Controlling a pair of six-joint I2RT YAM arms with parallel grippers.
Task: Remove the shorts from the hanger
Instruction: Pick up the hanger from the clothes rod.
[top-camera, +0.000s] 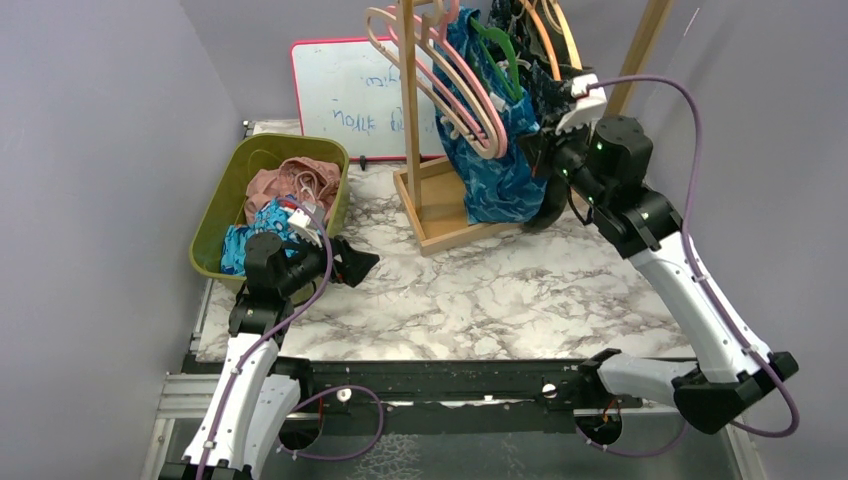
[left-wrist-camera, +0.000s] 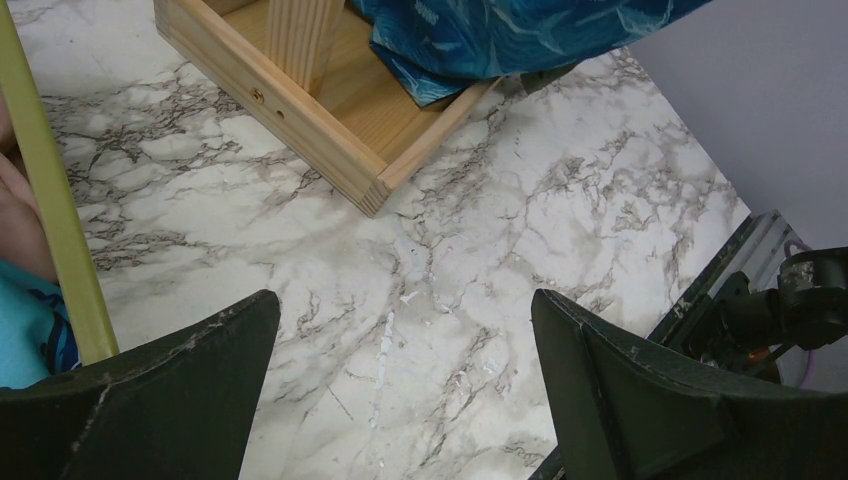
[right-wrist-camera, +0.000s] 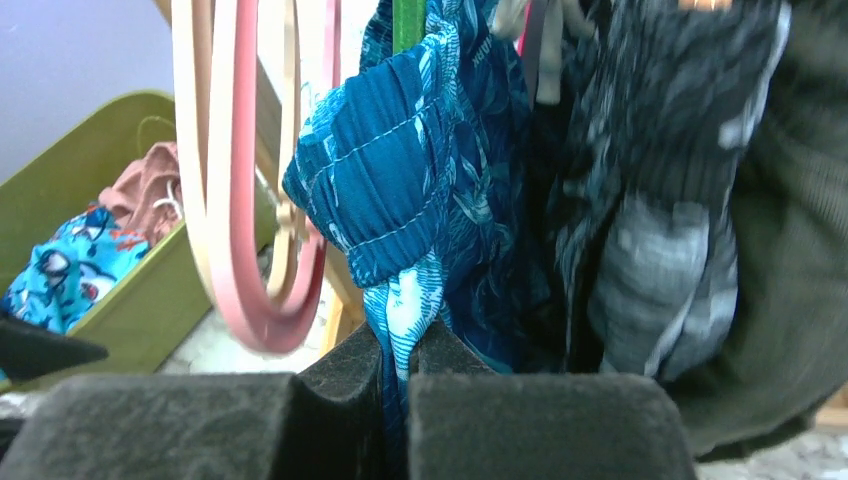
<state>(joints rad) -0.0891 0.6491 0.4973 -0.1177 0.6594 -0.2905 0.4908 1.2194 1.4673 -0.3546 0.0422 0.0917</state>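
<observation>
Right gripper (right-wrist-camera: 398, 352) pressed shut, pinching thin fold of blue leaf-print shorts (right-wrist-camera: 420, 180). Cloth hangs directly above and ahead of fingers, seemingly on green hanger (right-wrist-camera: 408, 18).

Risks:
- Pinch shallow; hard tug may slip fabric out.
- Waistband bunched; pull back toward gripper may drag hanger along or rock wooden rack (top-camera: 410, 120).
- Dark navy leaf-print shorts (right-wrist-camera: 640, 200) touching cloth just right of fingers; may snag.
- Pink hangers (right-wrist-camera: 240, 200) left of fingers; may tangle.

Left gripper (left-wrist-camera: 405, 305) spread wide, empty, above table (left-wrist-camera: 450, 250), well apart; nothing steadying rack.
</observation>
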